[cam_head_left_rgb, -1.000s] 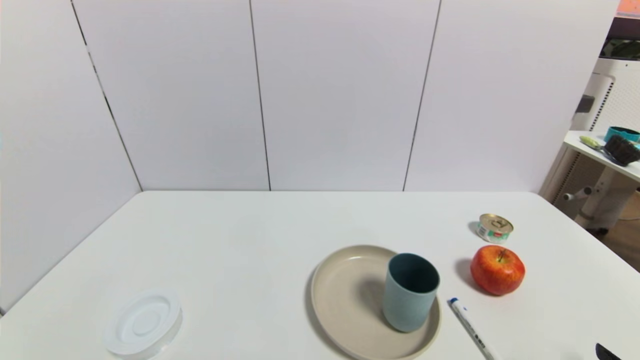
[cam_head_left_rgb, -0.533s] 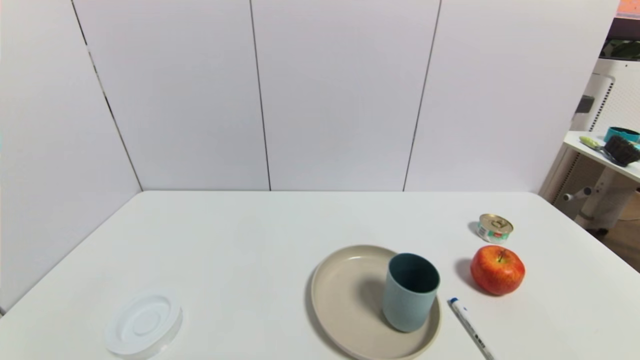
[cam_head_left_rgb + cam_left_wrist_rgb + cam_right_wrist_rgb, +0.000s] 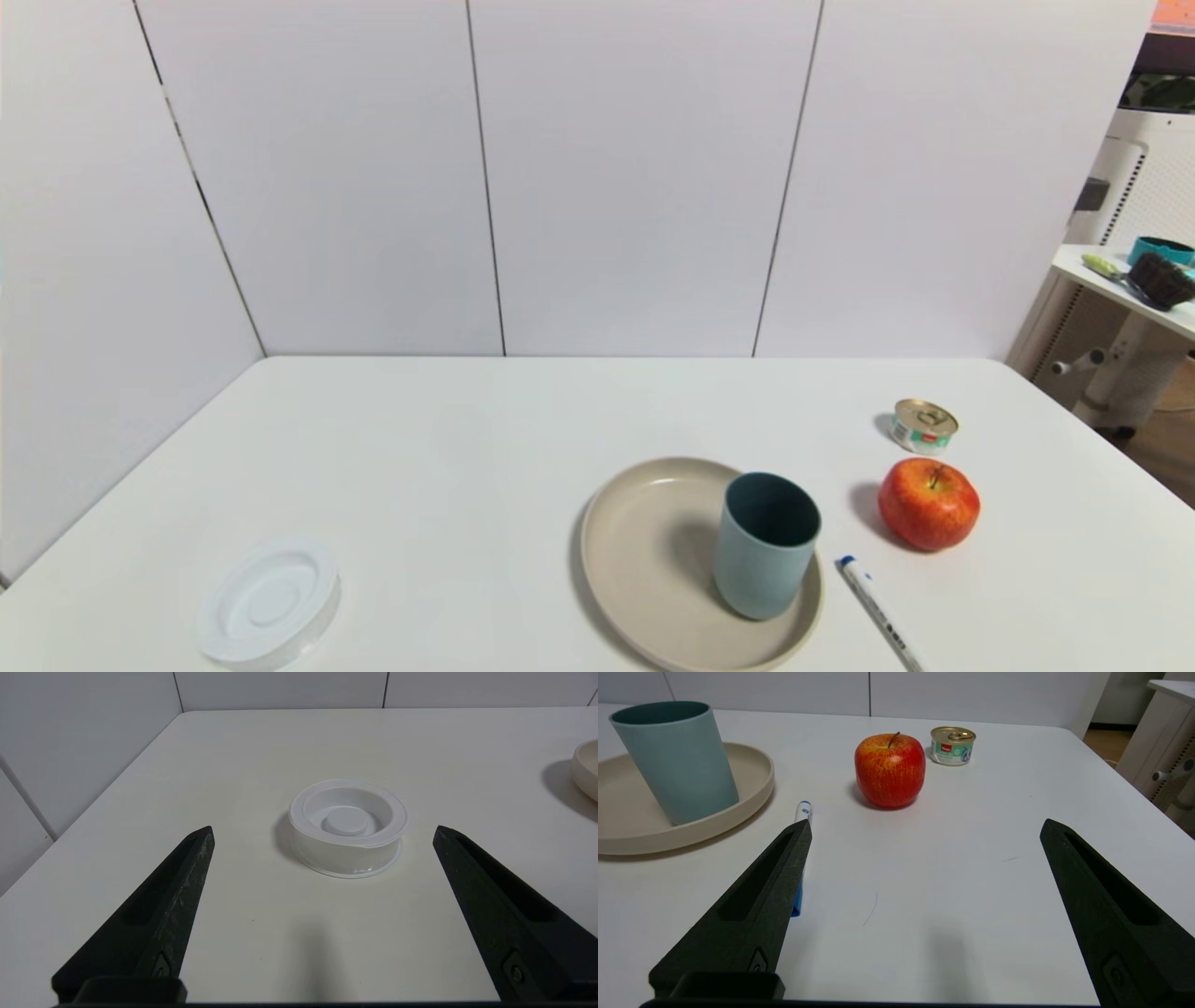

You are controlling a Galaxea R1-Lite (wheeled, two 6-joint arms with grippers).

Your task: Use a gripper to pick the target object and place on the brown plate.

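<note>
From my station, neither arm shows in the head view; left gripper fingers spread facing the white dish; blue cup upright on the brown plate, pen cut off; right gripper spread, its black tip gone from that view's corner since a second ago.

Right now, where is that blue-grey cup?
The cup stands upright on the right part of the brown plate in the head view, with a pen just right of it.
</note>
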